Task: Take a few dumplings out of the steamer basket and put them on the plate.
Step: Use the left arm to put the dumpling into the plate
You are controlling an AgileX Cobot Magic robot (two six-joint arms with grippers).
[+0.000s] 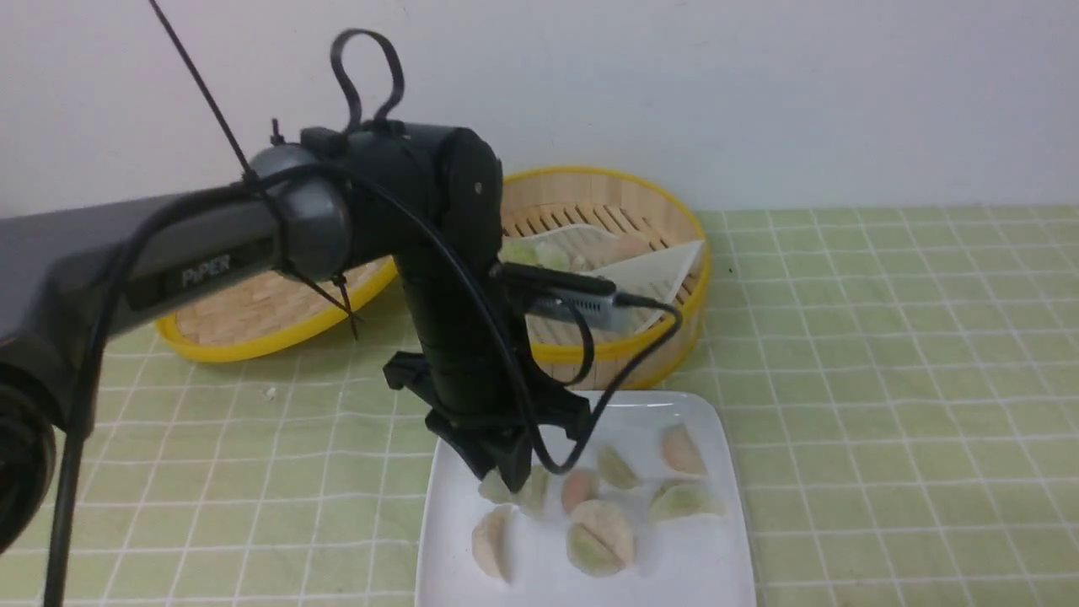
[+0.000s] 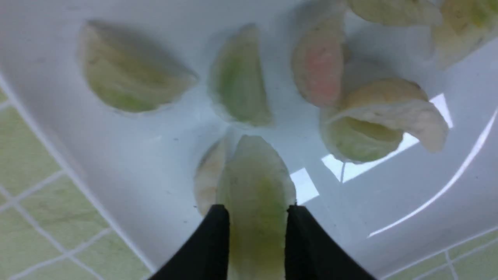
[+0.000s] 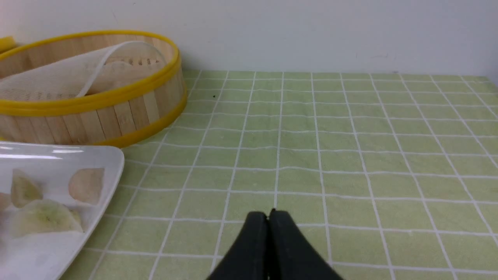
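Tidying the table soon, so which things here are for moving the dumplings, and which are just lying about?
For the job:
- steamer basket
- plate
- dumplings
- left hand

Just lying about:
- shallow woven yellow-rimmed lid

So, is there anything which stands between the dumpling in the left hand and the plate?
Nothing visible stands above the plate's bare parts, but one dumpling on it lies partly behind the held dumpling in the left hand.

Pale-green, beige and pinkish half-moon dumplings point(image 1: 618, 468) dot the white square plate point(image 1: 674, 573); more sit in the round bamboo steamer point(image 1: 700, 316) beyond!
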